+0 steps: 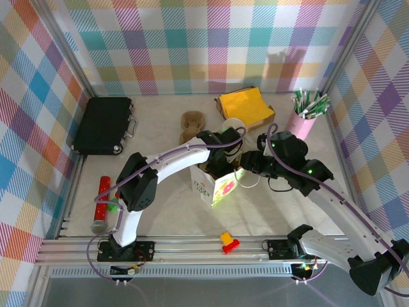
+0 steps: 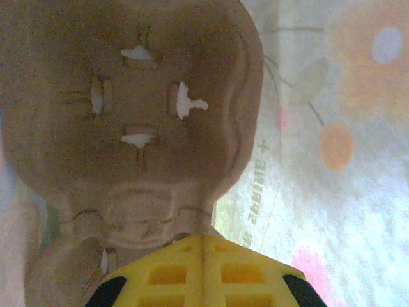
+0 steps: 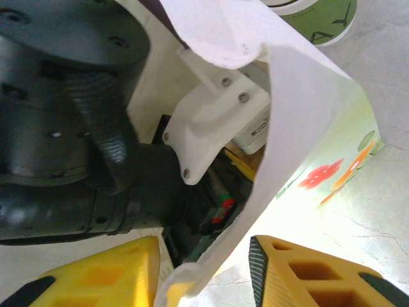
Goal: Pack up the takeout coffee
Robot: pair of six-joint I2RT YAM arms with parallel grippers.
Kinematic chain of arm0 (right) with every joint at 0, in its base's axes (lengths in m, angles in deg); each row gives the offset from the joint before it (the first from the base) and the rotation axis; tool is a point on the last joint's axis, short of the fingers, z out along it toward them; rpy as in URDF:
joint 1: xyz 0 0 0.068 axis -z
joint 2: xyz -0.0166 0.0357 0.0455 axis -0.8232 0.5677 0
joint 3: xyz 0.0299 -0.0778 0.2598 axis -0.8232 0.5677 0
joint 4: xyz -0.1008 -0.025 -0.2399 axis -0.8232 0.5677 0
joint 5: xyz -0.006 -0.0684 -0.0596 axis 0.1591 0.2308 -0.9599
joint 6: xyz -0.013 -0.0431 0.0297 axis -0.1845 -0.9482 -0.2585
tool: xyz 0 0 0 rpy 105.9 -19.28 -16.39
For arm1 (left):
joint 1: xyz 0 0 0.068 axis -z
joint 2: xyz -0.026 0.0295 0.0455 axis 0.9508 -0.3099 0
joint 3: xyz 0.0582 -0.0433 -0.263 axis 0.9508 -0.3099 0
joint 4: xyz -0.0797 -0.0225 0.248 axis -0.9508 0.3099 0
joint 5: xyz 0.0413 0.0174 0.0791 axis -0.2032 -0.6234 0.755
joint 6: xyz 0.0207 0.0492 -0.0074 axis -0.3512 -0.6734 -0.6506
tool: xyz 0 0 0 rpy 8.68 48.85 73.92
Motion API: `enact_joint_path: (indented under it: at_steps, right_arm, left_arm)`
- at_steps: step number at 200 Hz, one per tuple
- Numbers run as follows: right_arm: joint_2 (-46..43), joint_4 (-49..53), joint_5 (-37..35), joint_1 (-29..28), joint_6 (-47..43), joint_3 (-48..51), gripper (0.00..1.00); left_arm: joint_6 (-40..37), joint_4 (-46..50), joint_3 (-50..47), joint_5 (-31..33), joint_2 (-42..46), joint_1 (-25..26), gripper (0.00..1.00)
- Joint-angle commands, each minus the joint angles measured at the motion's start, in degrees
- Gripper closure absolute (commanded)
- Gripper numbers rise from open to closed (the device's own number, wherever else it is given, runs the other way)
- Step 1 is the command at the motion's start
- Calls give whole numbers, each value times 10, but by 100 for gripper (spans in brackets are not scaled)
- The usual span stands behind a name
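The takeout coffee is in view. A white paper bag with a flower print (image 1: pixel 206 184) stands open at mid-table. My left gripper (image 2: pixel 203 246) is down inside it, fingers pressed together on the edge of a brown moulded-pulp cup carrier (image 2: pixel 128 109). In the top view the left wrist (image 1: pixel 217 146) dips into the bag's mouth. My right gripper (image 3: pixel 201 256) is at the bag's right rim (image 3: pixel 307 128). Its yellow fingers (image 3: pixel 287 268) stand apart, and the paper edge runs between them. The left arm's black wrist (image 3: pixel 70 147) sits just beyond that rim.
A lidless cream cup (image 1: pixel 233 125) stands behind the bag, and a cream-and-green cup base (image 3: pixel 316 19) is near the rim. Around them are a yellow box (image 1: pixel 246 105), a pink cup of sticks (image 1: pixel 305 112), a brown bear (image 1: pixel 191 125), a black case (image 1: pixel 102 125), a red tube (image 1: pixel 102 192).
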Motion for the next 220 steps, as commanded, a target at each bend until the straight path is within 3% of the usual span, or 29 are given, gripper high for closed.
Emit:
enact_joint_path:
  at_steps: [1,120,220]
  right_arm:
    - [-10,8,-7,5,-16,9,57]
    - [-3,11,-10,6,-25,-4,57]
    - [8,16,-20,6,-30,-16,58]
  left_arm:
    - [4,-18,8,-1,-23,-8,95]
    - [-1,-55,-45,20,-75,-10,96]
    - [34,-40,-22,-9,43,3,94]
